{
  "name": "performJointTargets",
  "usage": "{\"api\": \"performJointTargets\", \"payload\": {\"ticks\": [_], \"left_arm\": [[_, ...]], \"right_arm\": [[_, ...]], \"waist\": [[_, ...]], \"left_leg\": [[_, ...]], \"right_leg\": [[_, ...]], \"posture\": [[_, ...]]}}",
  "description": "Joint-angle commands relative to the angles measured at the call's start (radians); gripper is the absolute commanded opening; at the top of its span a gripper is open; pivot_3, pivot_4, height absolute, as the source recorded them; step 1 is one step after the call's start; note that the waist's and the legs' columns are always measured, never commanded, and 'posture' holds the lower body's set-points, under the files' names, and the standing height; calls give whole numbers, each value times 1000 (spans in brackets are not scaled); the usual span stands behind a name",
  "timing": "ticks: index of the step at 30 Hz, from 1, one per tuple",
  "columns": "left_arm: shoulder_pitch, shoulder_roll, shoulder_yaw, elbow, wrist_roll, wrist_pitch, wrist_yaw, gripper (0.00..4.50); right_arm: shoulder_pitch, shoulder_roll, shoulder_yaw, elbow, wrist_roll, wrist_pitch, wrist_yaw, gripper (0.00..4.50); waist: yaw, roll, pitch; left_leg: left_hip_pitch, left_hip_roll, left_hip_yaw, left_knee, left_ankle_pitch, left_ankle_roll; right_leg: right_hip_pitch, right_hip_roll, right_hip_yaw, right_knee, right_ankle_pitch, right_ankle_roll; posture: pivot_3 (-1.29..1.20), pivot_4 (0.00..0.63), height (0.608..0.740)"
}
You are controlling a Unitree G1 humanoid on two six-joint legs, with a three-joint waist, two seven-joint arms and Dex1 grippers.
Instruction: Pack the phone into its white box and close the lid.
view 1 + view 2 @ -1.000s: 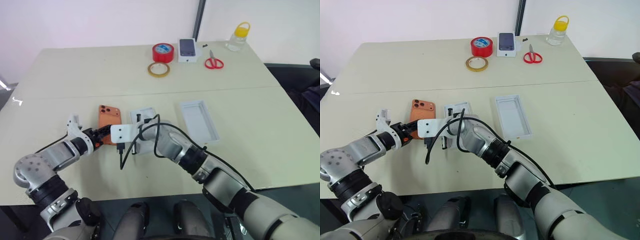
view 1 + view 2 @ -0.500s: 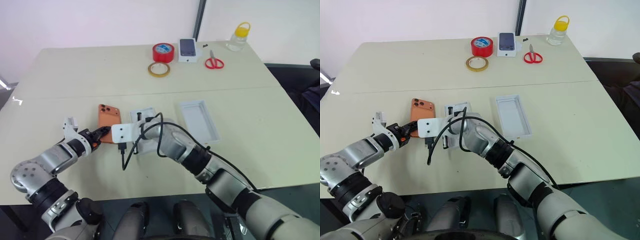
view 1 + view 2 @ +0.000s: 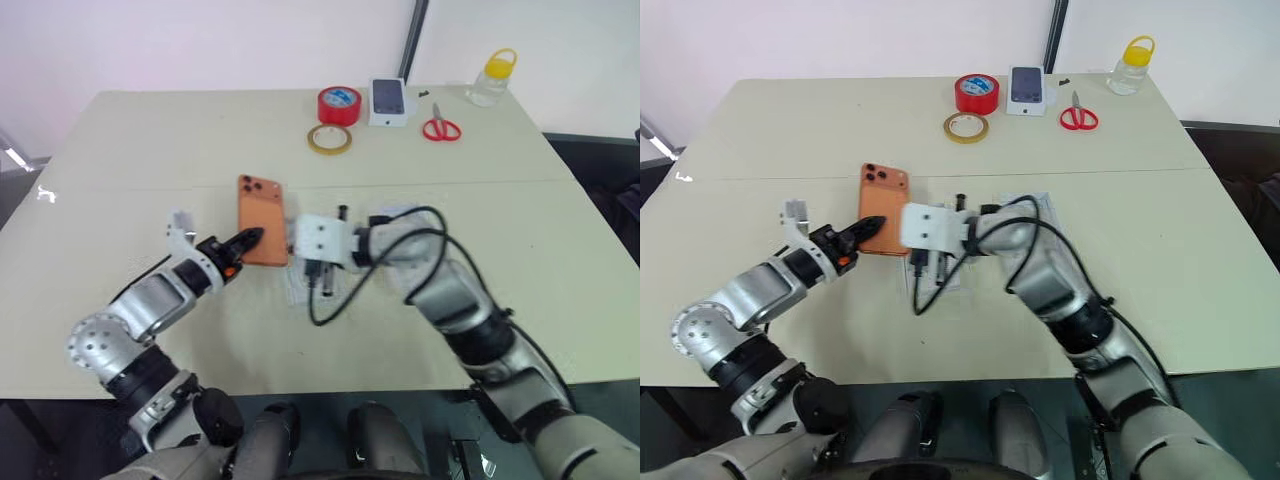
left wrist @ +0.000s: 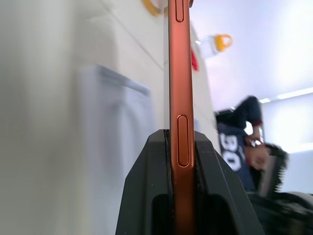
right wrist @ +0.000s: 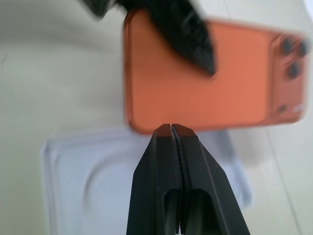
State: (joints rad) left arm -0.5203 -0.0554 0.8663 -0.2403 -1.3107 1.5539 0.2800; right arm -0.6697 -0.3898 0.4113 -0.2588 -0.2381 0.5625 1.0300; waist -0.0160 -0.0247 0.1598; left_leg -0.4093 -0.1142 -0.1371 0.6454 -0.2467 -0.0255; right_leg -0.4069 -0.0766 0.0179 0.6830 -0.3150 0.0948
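my left claw [image 3: 252,238] pinches the phone [image 3: 262,219] by its edge above the table [image 3: 150,150], my right claw [image 5: 172,128] empty and shut beside it; boxing and lidding remain.

Far edge is obstructed by red tape roll [image 3: 339,104], tape ring [image 3: 329,138], small box [image 3: 389,102], scissors [image 3: 441,128], bottle [image 3: 493,76]; left tabletop [image 3: 120,170] lies open.

orange phone [image 3: 261,218], red tape roll [image 3: 339,104], apparently yellow-capped bottle [image 3: 492,78]

A wide cream table [image 3: 150,140] with a seam running across its middle fills the scene. Behind its far edge stands a pale wall [image 3: 200,40], split by a dark vertical post [image 3: 417,35] right of centre.
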Motion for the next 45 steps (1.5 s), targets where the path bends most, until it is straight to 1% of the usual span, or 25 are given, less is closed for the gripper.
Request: {"api": "performJointTargets", "payload": {"ticks": [1,4,7,11,16,18,19,20,24,25,26,29,35,40,45], "left_arm": [[52,-54,-110,-45,-105,-72,78,31],[118,-82,-198,-45,-164,-143,153,31],[172,-74,-276,-27,-212,-211,226,31],[217,-32,-369,-26,-293,-306,292,31],[253,48,-477,-27,-388,-397,332,31],[268,79,-517,-33,-421,-434,343,1004],[275,94,-536,-37,-436,-450,348,1341],[284,110,-554,-42,-452,-467,351,1812],[311,178,-618,-62,-504,-523,353,3879],[316,194,-631,-66,-518,-538,352,4316],[319,216,-644,-72,-527,-546,347,4427],[320,282,-680,-91,-557,-576,331,4427],[287,417,-716,-113,-573,-602,279,4427],[250,530,-757,-145,-566,-586,221,4427],[261,628,-761,-173,-560,-592,156,4427]], "right_arm": [[29,-65,-83,-69,67,10,15,0],[45,-116,-107,-55,78,9,-3,0],[37,-133,-114,-38,84,12,-26,0],[28,-140,-112,-22,88,12,-45,0],[22,-144,-97,-6,91,1,-58,0],[18,-145,-91,2,90,-4,-62,0],[17,-146,-89,5,90,-6,-63,0],[16,-146,-87,7,91,-7,-65,0],[12,-146,-81,14,94,-10,-72,0],[12,-147,-80,16,94,-10,-73,0],[12,-146,-79,17,95,-10,-74,0],[13,-146,-75,22,94,-11,-77,0],[8,-144,-71,35,93,-15,-83,0],[1,-140,-70,56,91,-25,-91,0],[-4,-142,-69,71,92,-34,-99,0]], "waist": [[-3,0,0],[-4,-1,0],[-2,-1,0],[7,-1,1],[6,-1,1],[4,-1,0],[4,-1,0],[4,-1,0],[5,-1,0],[5,-1,0],[4,0,0],[3,0,0],[5,0,0],[5,0,0],[2,0,1]], "left_leg": [[0,0,1,0,0,0],[1,1,2,0,0,0],[1,2,3,0,0,0],[0,2,3,1,0,0],[0,1,3,1,0,0],[0,1,3,1,0,0],[0,2,3,1,0,0],[0,2,3,0,0,0],[0,2,3,1,0,0],[0,2,3,1,0,0],[0,2,3,1,0,0],[1,2,3,0,0,0],[1,2,3,0,0,0],[1,2,3,0,0,0],[1,2,3,-1,0,0]], "right_leg": [[0,0,1,1,0,0],[-1,1,2,1,0,0],[-1,2,4,2,0,0],[-1,1,4,1,0,0],[-1,1,4,1,0,0],[-1,1,4,1,0,0],[-1,1,4,1,0,0],[-1,2,4,1,0,0],[-1,1,4,1,0,0],[-1,1,4,1,0,0],[-1,1,4,1,0,0],[-1,2,4,1,0,0],[-1,1,4,1,0,0],[-1,1,4,0,0,0],[-1,2,4,0,0,0]], "posture": [[0,150,740],[0,150,740],[0,150,740],[0,150,740],[0,150,740],[0,150,740],[0,150,740],[0,150,740],[0,150,740],[0,150,740],[0,150,740],[0,150,740],[0,150,740],[0,150,740],[0,150,740]]}}
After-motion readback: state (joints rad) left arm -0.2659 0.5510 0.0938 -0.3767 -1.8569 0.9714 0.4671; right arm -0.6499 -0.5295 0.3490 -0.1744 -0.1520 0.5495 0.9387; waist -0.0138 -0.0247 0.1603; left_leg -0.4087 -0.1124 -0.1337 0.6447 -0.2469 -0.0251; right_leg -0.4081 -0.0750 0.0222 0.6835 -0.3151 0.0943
